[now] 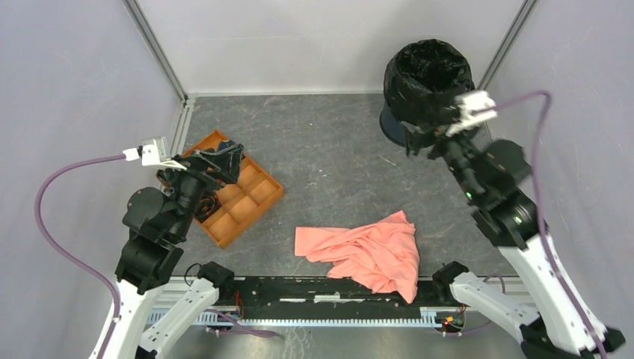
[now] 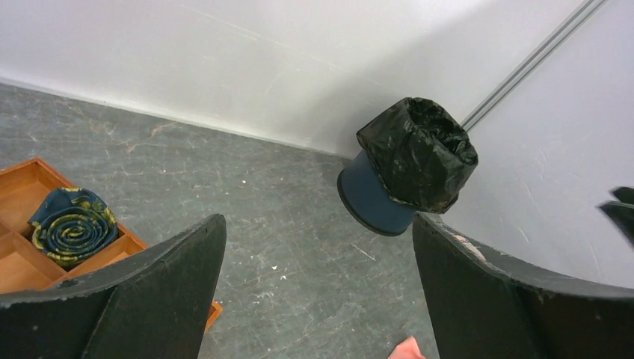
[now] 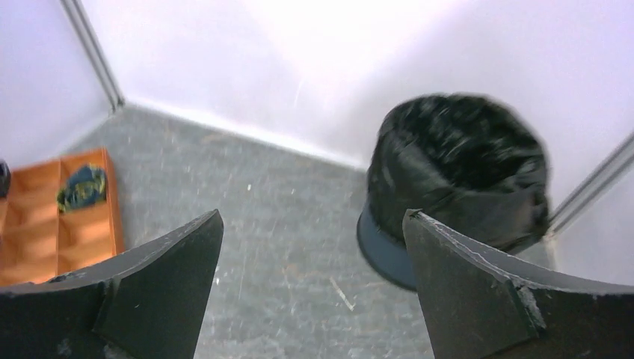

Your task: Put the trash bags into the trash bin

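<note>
The trash bin [image 1: 392,122] stands at the back right, navy blue, with a wrinkled black trash bag [image 1: 428,73] lining it and folded over its rim. It also shows in the left wrist view, bin [image 2: 370,208] and bag [image 2: 419,153], and in the right wrist view, bin [image 3: 383,253] and bag [image 3: 456,161]. My right gripper [image 1: 423,145] is open and empty, just in front of the bin, not touching it; its jaws stand wide apart [image 3: 314,288]. My left gripper [image 1: 224,158] is open and empty above the orange tray [image 2: 318,288].
An orange compartmented tray [image 1: 250,200] lies at the left with a rolled dark patterned cloth [image 2: 73,224] in one cell. A salmon-pink cloth [image 1: 370,250] lies crumpled at the front centre. White walls with metal corner posts close in the grey floor.
</note>
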Controlling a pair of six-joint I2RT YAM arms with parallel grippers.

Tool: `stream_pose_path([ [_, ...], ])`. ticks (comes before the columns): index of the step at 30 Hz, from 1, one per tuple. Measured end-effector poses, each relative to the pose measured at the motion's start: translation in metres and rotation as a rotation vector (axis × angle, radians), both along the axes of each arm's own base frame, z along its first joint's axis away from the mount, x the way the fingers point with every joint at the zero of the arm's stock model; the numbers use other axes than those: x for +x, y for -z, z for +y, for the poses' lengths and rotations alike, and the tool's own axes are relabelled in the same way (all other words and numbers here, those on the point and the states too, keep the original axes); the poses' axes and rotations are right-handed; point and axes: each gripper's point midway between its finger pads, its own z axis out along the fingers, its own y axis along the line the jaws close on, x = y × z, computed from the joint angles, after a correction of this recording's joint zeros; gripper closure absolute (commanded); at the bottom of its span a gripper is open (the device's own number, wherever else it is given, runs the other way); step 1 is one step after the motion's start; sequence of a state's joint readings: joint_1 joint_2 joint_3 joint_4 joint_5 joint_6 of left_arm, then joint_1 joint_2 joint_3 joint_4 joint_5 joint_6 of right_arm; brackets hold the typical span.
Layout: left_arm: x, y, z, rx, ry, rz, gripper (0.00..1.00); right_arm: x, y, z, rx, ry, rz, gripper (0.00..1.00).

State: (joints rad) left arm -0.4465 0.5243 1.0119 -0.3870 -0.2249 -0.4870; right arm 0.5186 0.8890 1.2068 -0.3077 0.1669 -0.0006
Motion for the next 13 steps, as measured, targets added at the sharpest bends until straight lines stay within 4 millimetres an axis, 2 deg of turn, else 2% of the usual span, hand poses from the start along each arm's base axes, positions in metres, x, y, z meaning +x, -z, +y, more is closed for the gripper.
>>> stream_pose_path([
  [2, -0.001, -0.009, 0.001, -0.005, -0.001, -0.016, 0.0, -0.024, -0.033, -0.023, 0.04, 0.043, -0.09, 0.02],
  [6, -0.004, -0.024, 0.003, -0.015, -0.002, -0.043, 0.0, -0.05, -0.062, -0.056, 0.085, 0.136, -0.168, 0.02],
  [8, -0.006, -0.028, 0.003, -0.019, -0.002, -0.051, 0.0, -0.055, -0.065, -0.067, 0.09, 0.18, -0.175, 0.02],
  [13, -0.006, -0.028, 0.003, -0.02, -0.002, -0.051, 0.0, -0.055, -0.053, -0.083, 0.085, 0.265, -0.153, 0.02],
])
